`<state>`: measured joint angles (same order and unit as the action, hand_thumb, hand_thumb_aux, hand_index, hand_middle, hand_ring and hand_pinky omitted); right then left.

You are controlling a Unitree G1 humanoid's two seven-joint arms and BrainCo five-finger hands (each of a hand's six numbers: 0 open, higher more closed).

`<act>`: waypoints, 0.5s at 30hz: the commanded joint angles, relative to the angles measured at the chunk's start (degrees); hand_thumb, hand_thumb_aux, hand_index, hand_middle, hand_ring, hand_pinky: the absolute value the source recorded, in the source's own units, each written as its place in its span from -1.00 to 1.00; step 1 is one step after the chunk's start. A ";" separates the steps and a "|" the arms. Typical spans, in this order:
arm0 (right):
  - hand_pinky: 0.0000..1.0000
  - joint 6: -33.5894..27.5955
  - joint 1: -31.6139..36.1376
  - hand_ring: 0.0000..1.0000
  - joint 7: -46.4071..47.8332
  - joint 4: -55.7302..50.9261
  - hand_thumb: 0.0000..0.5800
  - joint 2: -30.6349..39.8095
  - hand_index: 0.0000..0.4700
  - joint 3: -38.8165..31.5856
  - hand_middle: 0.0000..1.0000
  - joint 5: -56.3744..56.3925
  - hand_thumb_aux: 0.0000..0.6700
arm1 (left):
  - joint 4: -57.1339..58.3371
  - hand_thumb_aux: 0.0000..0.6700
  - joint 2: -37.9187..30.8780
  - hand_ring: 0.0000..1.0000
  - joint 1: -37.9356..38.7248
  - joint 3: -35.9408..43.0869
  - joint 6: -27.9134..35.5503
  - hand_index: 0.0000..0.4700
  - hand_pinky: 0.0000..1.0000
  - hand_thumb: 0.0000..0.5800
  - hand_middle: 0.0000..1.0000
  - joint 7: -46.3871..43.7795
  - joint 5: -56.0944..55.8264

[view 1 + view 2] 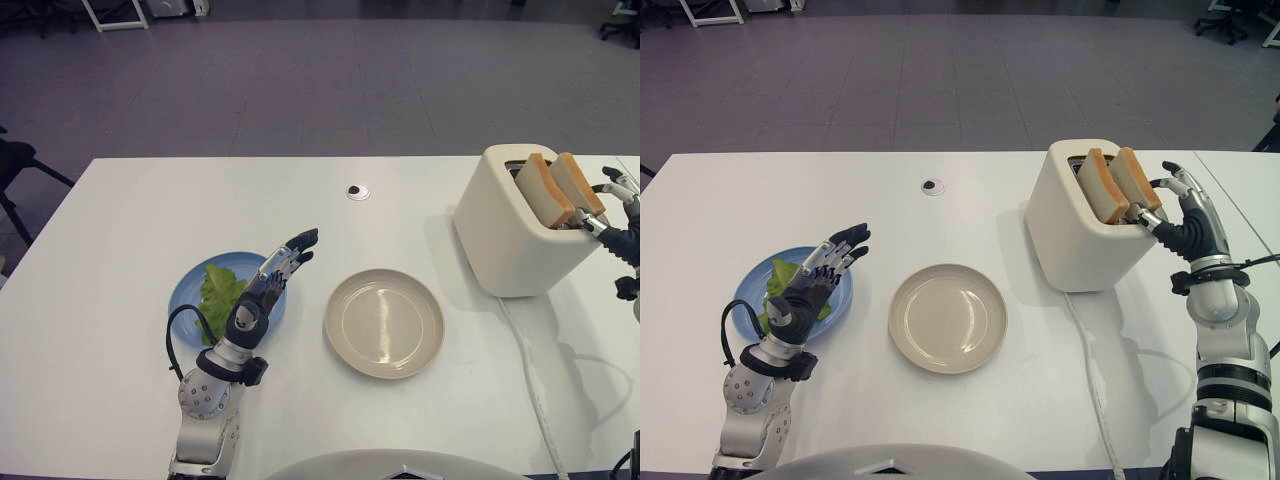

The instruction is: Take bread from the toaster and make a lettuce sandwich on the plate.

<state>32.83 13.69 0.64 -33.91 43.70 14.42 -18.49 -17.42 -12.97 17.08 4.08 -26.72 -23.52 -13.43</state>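
Note:
A cream toaster (pixel 1070 235) stands at the right of the white table with two toasted bread slices (pixel 1103 185) (pixel 1135 178) sticking up from its slots. My right hand (pixel 1188 222) is just right of the toaster, fingers spread around the outer edge of the right slice; contact is unclear. An empty beige plate (pixel 948 318) lies in the middle. At the left, a blue plate (pixel 190 292) holds green lettuce (pixel 218 288). My left hand (pixel 268 288) hovers over that plate's right rim, fingers stretched out and holding nothing.
The toaster's white cable (pixel 530 385) runs along the table toward the front edge, right of the beige plate. A small black-and-white round fitting (pixel 357 192) sits in the tabletop at the back centre. Bare table lies between the two plates and behind them.

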 commanded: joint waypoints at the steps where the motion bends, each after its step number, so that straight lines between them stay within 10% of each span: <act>1: -1.00 0.37 -0.26 -1.00 0.41 0.26 0.76 0.48 0.31 -1.26 -1.00 0.81 0.31 | 0.16 -1.00 0.05 -1.00 0.36 0.09 0.11 -1.00 -1.00 -1.00 -1.00 -0.08 0.64; 5: -1.00 1.20 -0.53 -1.00 0.18 1.61 1.00 0.43 1.00 -1.44 -1.00 1.70 1.00 | 0.08 -1.00 0.07 -1.00 0.39 0.09 0.13 -1.00 -1.00 -1.00 -1.00 -0.05 0.65; 15: -1.00 -11.38 2.99 -1.00 5.31 19.14 1.00 -3.01 1.00 9.92 -1.00 28.04 1.00 | 0.03 -1.00 0.15 -1.00 0.37 -0.01 0.16 -1.00 -1.00 -1.00 -1.00 0.15 0.74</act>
<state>25.60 14.22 5.18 -19.25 40.95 21.35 3.80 -17.43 -12.95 17.13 4.03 -26.84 -23.48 -13.43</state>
